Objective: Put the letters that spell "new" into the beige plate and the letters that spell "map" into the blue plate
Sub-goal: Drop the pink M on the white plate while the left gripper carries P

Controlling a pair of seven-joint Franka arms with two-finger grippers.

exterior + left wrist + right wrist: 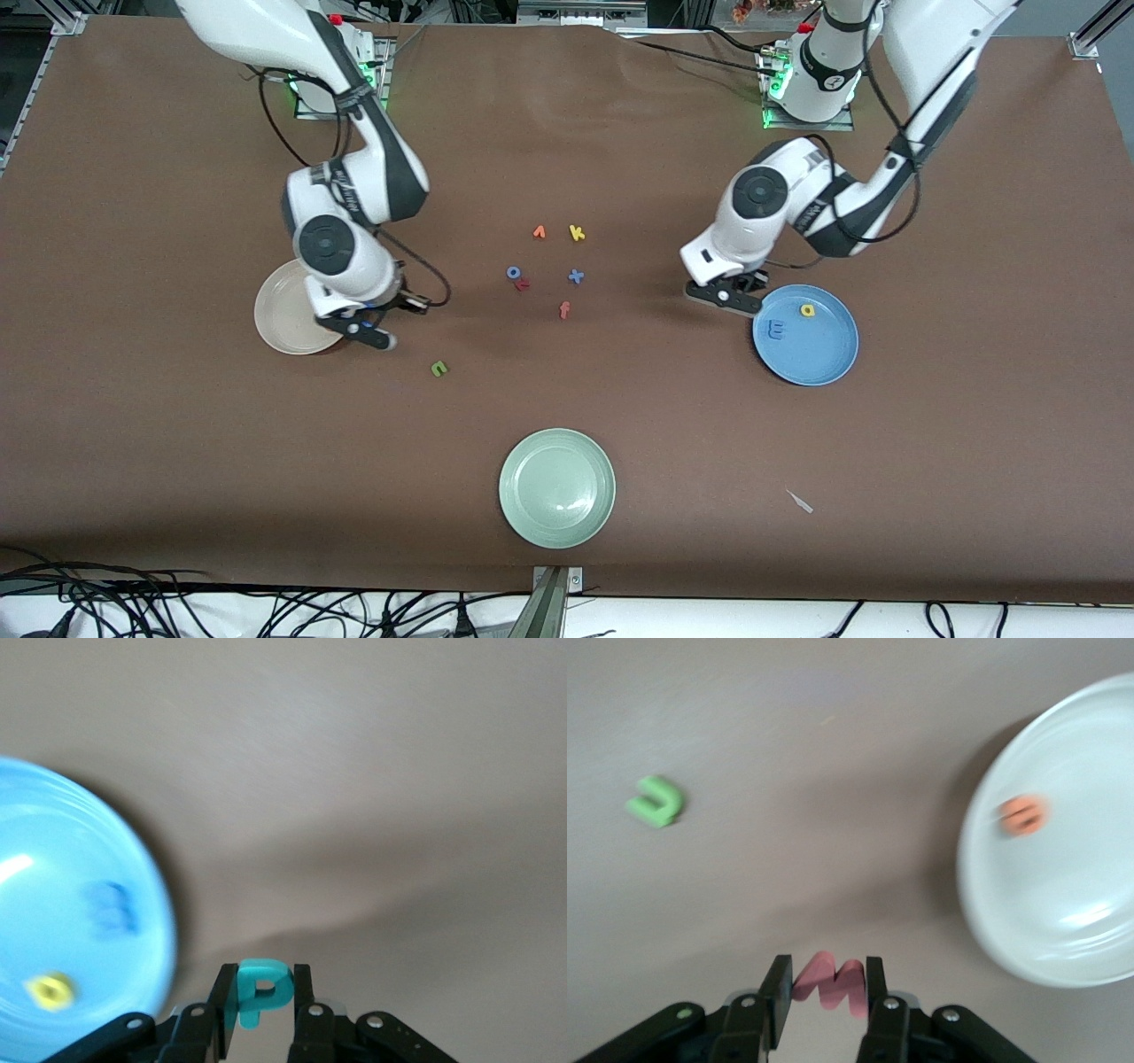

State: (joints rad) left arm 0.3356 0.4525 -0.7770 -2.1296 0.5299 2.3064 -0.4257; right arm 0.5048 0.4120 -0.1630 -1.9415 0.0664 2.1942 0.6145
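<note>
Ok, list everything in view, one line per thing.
beige plate: 1, cream, under the right gripper, orange e in it
blue plate: 1, holds blue m and yellow a
green plate: 1, pale, nearest the front camera
green n: 1, on the table
spare letters: 6, mid-table
left gripper: shut on teal p, beside the blue plate
right gripper: shut on pink w

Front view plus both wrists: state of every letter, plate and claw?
left claw: shut on teal p
right claw: shut on pink w
green n: loose on table
orange e: in beige plate
blue m, yellow a: in blue plate
green plate: empty
</note>
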